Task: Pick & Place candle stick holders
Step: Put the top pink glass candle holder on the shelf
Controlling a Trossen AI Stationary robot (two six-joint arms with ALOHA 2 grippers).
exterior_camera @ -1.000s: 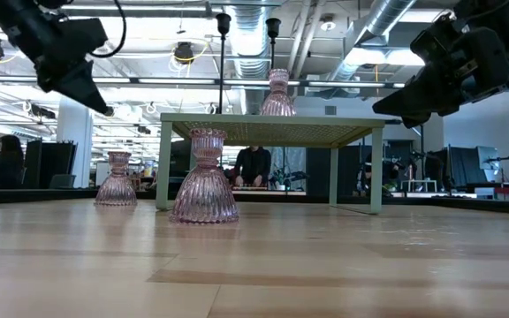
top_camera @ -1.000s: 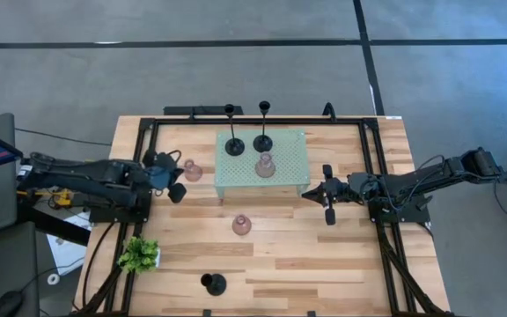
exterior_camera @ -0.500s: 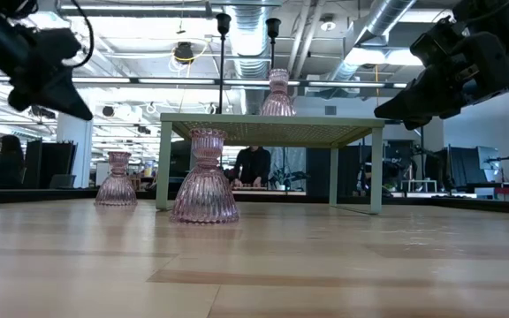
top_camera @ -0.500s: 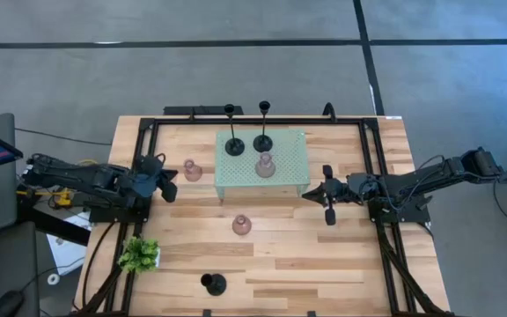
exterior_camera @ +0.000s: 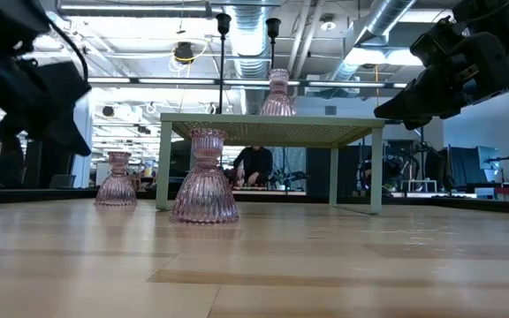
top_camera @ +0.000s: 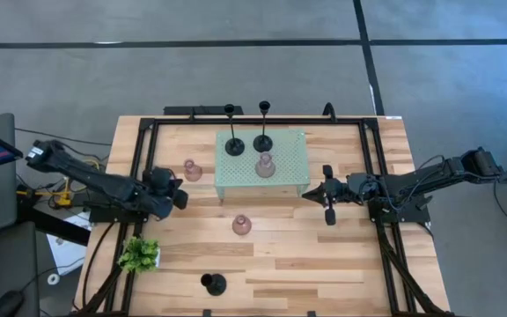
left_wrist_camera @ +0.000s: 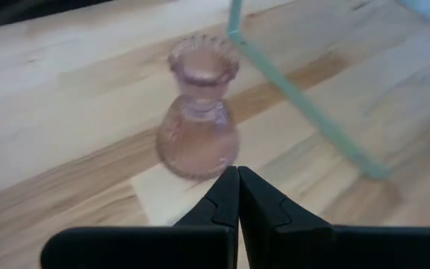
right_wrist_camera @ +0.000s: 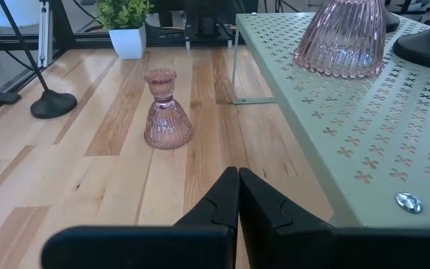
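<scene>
A pink glass candle holder [top_camera: 192, 171] is standing upright on the wooden worktop [top_camera: 280, 264], just off the nine o'clock edge of the pale green perforated stand [top_camera: 290, 180], its long axis vertical. The left hand [top_camera: 178, 195] is hovering close by, with the holder lying toward its one o'clock in the high view, and its fingers are pressed together with nothing between them. The right hand [top_camera: 326, 195] is waiting beyond the stand's three o'clock side, fingers likewise pressed together, so the left arm looks the nearer one for this holder.
</scene>
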